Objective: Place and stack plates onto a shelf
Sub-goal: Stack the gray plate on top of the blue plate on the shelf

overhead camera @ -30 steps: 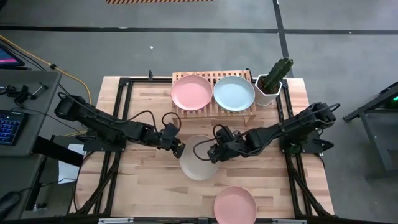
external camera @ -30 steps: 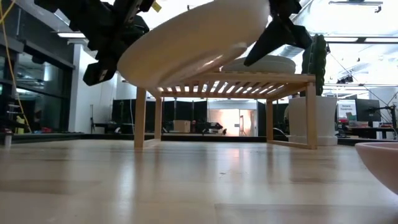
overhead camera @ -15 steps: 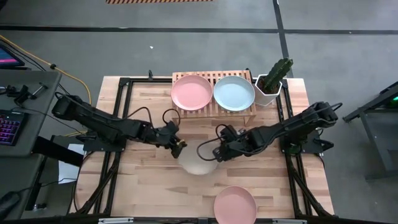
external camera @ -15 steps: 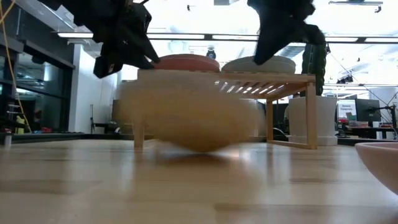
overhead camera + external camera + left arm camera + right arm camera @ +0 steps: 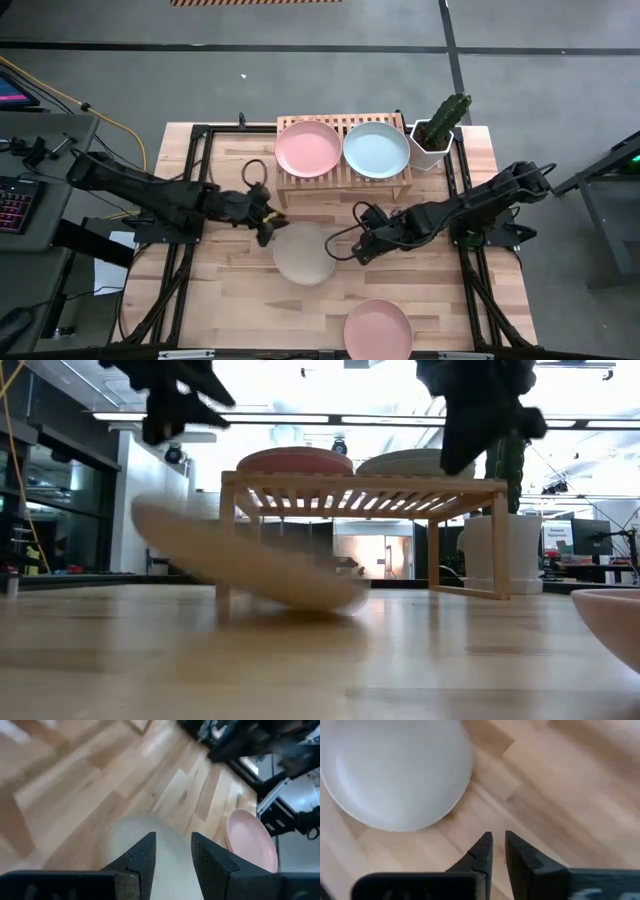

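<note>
A beige plate lies on the table between my two grippers; neither touches it. In the low view the beige plate is tilted, its underside on the wood and its left rim raised. My left gripper stands open just left of it; the left wrist view shows the gripper above the plate's rim. My right gripper is to the plate's right with its fingers nearly together and nothing between them. A pink plate and a pale mint plate sit on the wooden shelf.
Another pink plate sits at the table's near edge, right of centre. A white pot with a cactus stands by the shelf's right end. Bare wood lies at the near left and between the shelf and the beige plate.
The beige plate, held tilted in the air between both grippers a second ago, has left them and dropped onto the table, shifting a little left and still rocking. My left gripper has drawn back toward the table's left and far side. My right gripper has backed slightly right.
</note>
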Controlling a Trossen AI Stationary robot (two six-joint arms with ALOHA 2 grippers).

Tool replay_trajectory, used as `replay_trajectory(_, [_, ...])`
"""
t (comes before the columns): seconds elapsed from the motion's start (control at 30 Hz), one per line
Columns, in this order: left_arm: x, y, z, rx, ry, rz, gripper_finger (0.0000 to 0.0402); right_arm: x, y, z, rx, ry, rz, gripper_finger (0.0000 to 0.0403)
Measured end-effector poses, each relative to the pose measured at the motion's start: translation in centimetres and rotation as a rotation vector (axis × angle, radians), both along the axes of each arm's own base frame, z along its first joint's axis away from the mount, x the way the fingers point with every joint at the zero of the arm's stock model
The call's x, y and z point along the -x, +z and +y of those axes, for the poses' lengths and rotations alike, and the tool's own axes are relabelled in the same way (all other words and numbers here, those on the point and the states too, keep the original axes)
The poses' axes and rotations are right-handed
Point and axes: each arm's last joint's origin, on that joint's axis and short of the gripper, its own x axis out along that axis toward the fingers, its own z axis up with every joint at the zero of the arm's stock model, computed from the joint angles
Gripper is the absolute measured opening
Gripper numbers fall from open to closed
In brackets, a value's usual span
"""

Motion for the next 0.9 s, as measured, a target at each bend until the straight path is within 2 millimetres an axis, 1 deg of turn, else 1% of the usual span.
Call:
replay_trajectory(0.17, [2.3, 1.8, -1.1, -0.149, 0.059, -0.090, 0.0115, -0.1, -3.2, 0.3, -0.116, -0.016, -0.072, 0.0079])
replay_trajectory(0.27, [3.5, 1.5, -1.8, -0.204, 0.100, -0.122, 0.0115, -0.7, -4.4, 0.6, -0.207, -0.029, -0.204, 0.0115])
replay_trajectory(0.37, [4.5, -0.1, -2.5, -0.196, 0.140, -0.133, 0.0112, -1.5, -4.9, 0.8, -0.275, -0.034, -0.340, 0.0145])
replay_trajectory(0.43, [4.9, -1.5, -2.9, -0.173, 0.162, -0.130, 0.0100, -1.9, -5.0, 0.7, -0.288, -0.039, -0.380, 0.0158])
replay_trajectory(0.57, [5.3, -4.1, -3.3, -0.119, 0.185, -0.133, 0.0051, -2.9, -5.6, 0.2, -0.275, -0.059, -0.377, 0.0164])
replay_trajectory(0.63, [5.3, -5.2, -3.4, -0.099, 0.179, -0.138, 0.0019, -3.8, -5.4, 0.0, -0.268, -0.055, -0.397, 0.0165])
replay_trajectory(0.67, [5.2, -5.6, -3.4, -0.092, 0.175, -0.142, 0.0010, -4.1, -5.4, -0.1, -0.266, -0.056, -0.402, 0.0165])
replay_trajectory(0.8, [4.7, -6.8, -3.5, -0.081, 0.186, -0.135, 0.0007, -5.2, -5.9, -0.7, -0.232, -0.088, -0.394, 0.0165])
replay_trajectory(0.9, [4.2, -7.6, -3.5, -0.078, 0.185, -0.119, 0.0001, -6.1, -6.1, -1.0, -0.215, -0.080, -0.414, 0.0165])
